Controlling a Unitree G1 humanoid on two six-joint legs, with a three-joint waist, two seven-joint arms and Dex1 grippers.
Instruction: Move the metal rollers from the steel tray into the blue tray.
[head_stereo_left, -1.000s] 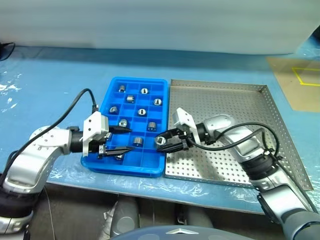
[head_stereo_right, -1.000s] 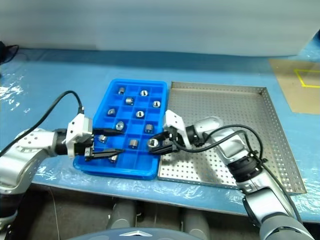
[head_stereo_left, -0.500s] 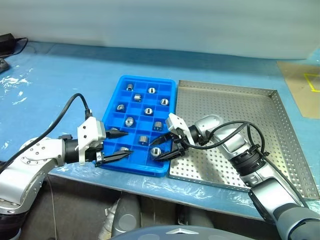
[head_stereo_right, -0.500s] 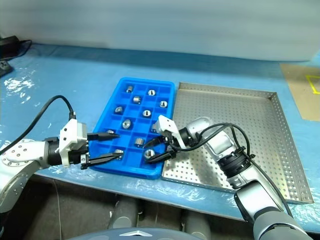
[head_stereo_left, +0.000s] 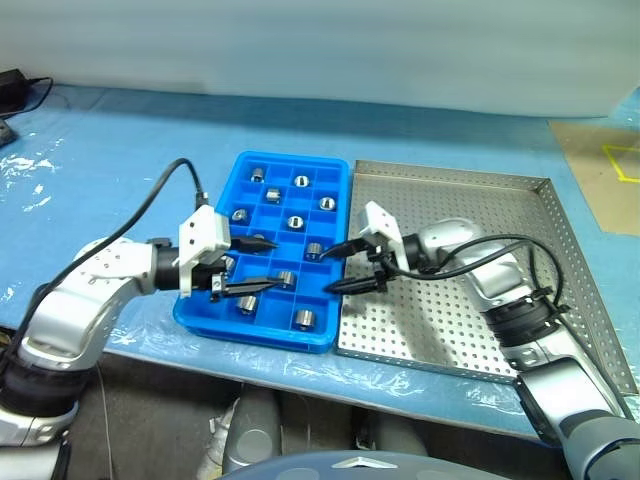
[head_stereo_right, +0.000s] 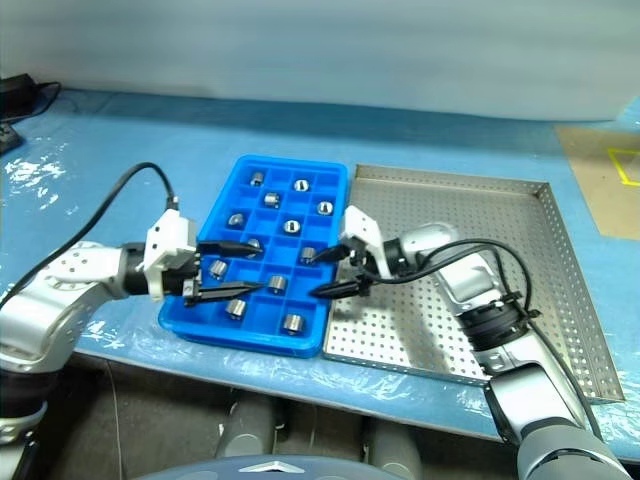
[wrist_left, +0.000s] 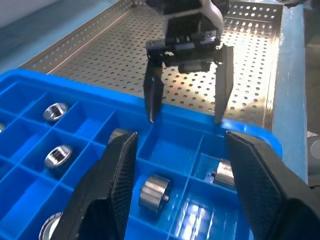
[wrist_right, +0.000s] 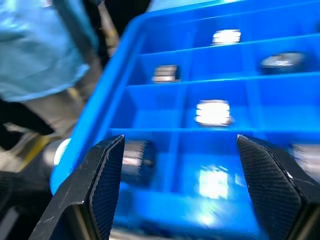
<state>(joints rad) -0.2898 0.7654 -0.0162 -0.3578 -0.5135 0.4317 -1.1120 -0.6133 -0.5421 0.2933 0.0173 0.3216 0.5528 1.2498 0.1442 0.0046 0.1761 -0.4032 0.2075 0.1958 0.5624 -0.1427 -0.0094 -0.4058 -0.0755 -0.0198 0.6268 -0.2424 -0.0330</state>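
Two grippers over the blue tray (head_stereo_left: 215, 310), centre frame — left gripper (head_stereo_left: 258, 265) and right gripper (head_stereo_left: 342, 269) both spread, empty; metal rollers (head_stereo_left: 304, 319) fill compartments.

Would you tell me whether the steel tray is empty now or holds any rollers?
Empty, as far as visible: the steel tray shows only bare perforated floor, while the metal rollers sit in the blue tray's compartments.
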